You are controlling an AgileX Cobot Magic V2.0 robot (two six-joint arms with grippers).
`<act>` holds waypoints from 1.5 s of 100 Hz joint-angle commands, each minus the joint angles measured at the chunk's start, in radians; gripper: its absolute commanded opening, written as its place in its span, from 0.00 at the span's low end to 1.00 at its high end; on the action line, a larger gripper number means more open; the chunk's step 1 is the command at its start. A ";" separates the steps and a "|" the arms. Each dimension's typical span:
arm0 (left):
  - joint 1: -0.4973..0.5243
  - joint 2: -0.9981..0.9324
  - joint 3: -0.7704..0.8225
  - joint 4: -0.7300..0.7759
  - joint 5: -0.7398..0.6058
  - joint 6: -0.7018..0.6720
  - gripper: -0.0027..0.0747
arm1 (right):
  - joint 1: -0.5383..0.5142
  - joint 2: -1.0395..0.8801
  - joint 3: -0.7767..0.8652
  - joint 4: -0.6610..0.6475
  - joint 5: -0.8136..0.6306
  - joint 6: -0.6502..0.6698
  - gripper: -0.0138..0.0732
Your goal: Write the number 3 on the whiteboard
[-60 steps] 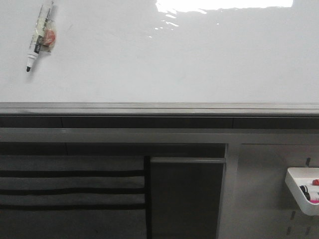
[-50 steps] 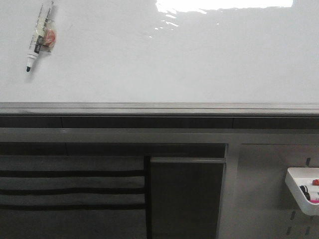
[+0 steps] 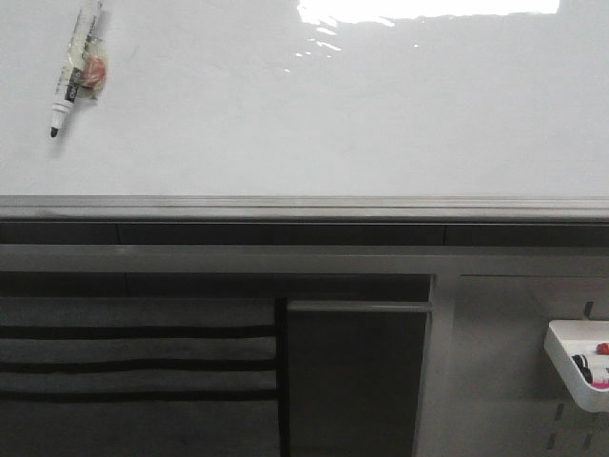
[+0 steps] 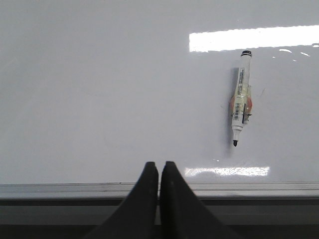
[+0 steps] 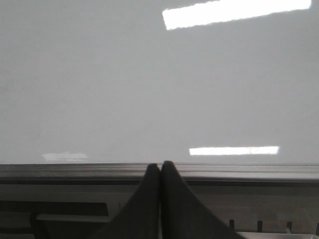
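Left wrist view: marker [image 4: 240,97] lying on whiteboard [image 4: 99,89], uncapped tip toward the rail, long axis roughly along the reach, ahead of closed left gripper [image 4: 159,172] (nearer arm, off to one side). Right gripper [image 5: 160,172] likewise closed, empty. No number 3 yet.

The whiteboard [image 3: 314,114] is glossy white, with bright glare patches and a grey metal edge rail [image 3: 304,207]. The marker pen [image 3: 74,71] at the upper left of the frame is white-bodied with a black tip and an orange-red label patch. Both grippers' fingers [image 4: 149,189] are black.
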 commanded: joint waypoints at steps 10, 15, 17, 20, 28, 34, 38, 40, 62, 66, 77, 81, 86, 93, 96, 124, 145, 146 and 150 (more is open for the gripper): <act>-0.007 -0.031 0.002 0.000 -0.081 -0.006 0.01 | -0.007 -0.020 0.020 -0.003 -0.086 -0.004 0.07; -0.007 -0.031 0.002 0.000 -0.081 -0.006 0.01 | -0.007 -0.020 0.020 -0.003 -0.086 -0.004 0.07; -0.007 -0.031 0.002 0.000 -0.081 -0.006 0.01 | -0.007 -0.020 0.020 -0.003 -0.086 -0.004 0.07; -0.007 -0.031 0.002 0.000 -0.081 -0.006 0.01 | -0.007 -0.020 0.020 -0.003 -0.088 -0.004 0.07; -0.007 -0.031 0.002 0.000 -0.081 -0.006 0.01 | -0.007 -0.020 0.020 -0.003 -0.090 -0.004 0.07; -0.007 -0.031 0.002 0.000 -0.081 -0.006 0.01 | -0.007 -0.020 0.020 -0.003 -0.090 -0.004 0.07; -0.007 -0.031 0.002 0.000 -0.081 -0.006 0.01 | -0.007 -0.020 0.020 -0.009 -0.092 -0.006 0.07; -0.007 -0.031 0.002 0.000 -0.081 -0.006 0.01 | -0.007 -0.020 0.020 -0.011 -0.092 -0.006 0.07; -0.007 -0.031 0.002 0.000 -0.081 -0.006 0.01 | -0.007 -0.020 0.020 -0.011 -0.096 -0.006 0.07; -0.007 -0.031 0.002 0.000 -0.090 -0.006 0.01 | -0.007 -0.020 0.020 -0.011 -0.096 -0.006 0.07; -0.007 -0.031 -0.012 -0.015 -0.106 -0.006 0.01 | -0.007 -0.020 0.020 -0.013 -0.136 -0.008 0.07; -0.007 -0.031 -0.027 -0.017 -0.102 -0.006 0.01 | -0.007 -0.020 0.016 -0.013 -0.158 -0.008 0.07; -0.007 -0.031 -0.055 -0.039 -0.088 -0.006 0.01 | -0.007 -0.020 -0.010 -0.011 -0.151 -0.008 0.07; -0.007 -0.029 -0.118 -0.056 -0.032 -0.006 0.01 | -0.007 -0.020 -0.069 -0.011 -0.085 -0.008 0.07; -0.007 -0.027 -0.160 -0.061 0.016 -0.006 0.01 | -0.007 -0.020 -0.101 -0.011 -0.042 -0.008 0.07; -0.007 0.163 -0.555 -0.057 0.424 0.006 0.01 | -0.007 0.133 -0.461 -0.013 0.300 -0.022 0.07; -0.007 0.254 -0.648 -0.061 0.421 0.006 0.01 | -0.007 0.235 -0.551 -0.011 0.290 -0.022 0.07; -0.007 0.256 -0.648 -0.061 0.421 0.006 0.01 | -0.007 0.235 -0.551 -0.011 0.285 -0.022 0.07; -0.007 0.259 -0.648 -0.061 0.421 0.006 0.01 | -0.007 0.237 -0.551 -0.011 0.276 -0.022 0.07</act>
